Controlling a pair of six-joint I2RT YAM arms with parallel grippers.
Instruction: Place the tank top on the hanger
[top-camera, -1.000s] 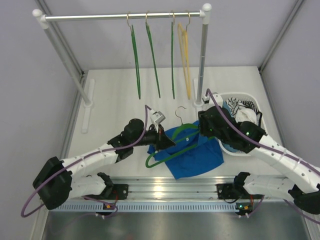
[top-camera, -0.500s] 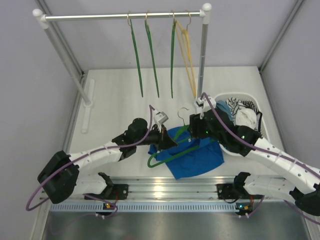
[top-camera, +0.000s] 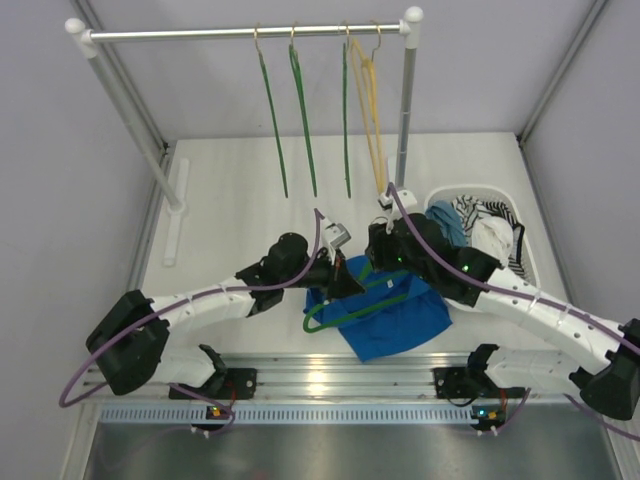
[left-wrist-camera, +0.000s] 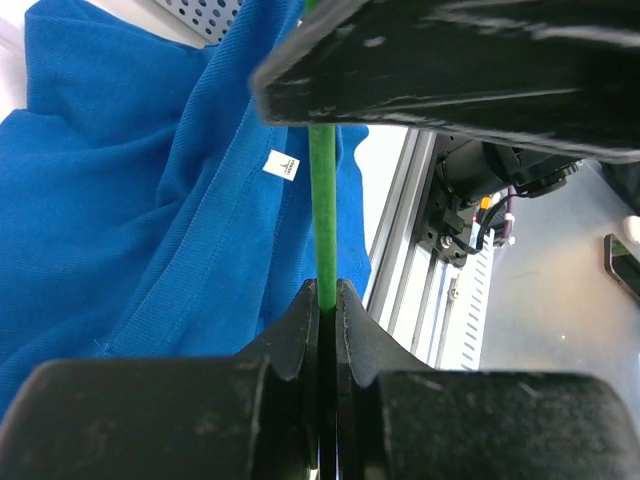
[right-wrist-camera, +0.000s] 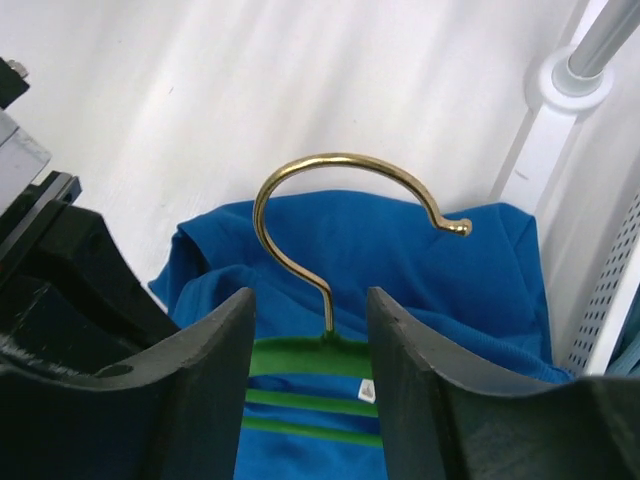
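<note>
— Where's the tank top (top-camera: 398, 318)?
— Lower centre of the top view, crumpled on the table (top-camera: 225, 205), with the hanger (top-camera: 322, 322) held above it.
— Jaws?
— The left gripper (left-wrist-camera: 327, 303) is clenched on the hanger's green bar. The right gripper (right-wrist-camera: 310, 372) is spread astride the brass hook (right-wrist-camera: 340, 157).
— Any writing?
— A white tag (left-wrist-camera: 282, 166), print unreadable.

Right gripper (right-wrist-camera: 308, 300): two dark fingers (right-wrist-camera: 190, 400) fill lower foreground, jaws apart. Hanger (right-wrist-camera: 300, 355) between them: brass hook (right-wrist-camera: 262, 215) rises from green neck and curls open toward the right. Green bars run finger to finger; real pinch not clear. Tank top (right-wrist-camera: 420, 260) rumpled under hanger on white tabletop (right-wrist-camera: 200, 100), small white label (right-wrist-camera: 366, 390) beside right finger. Black part of left arm (right-wrist-camera: 70, 250) at left, touching tank top's edge. Toward table's right edge: round white post foot (right-wrist-camera: 575, 80), below it perforated white basket wall (right-wrist-camera: 615, 290).
</note>
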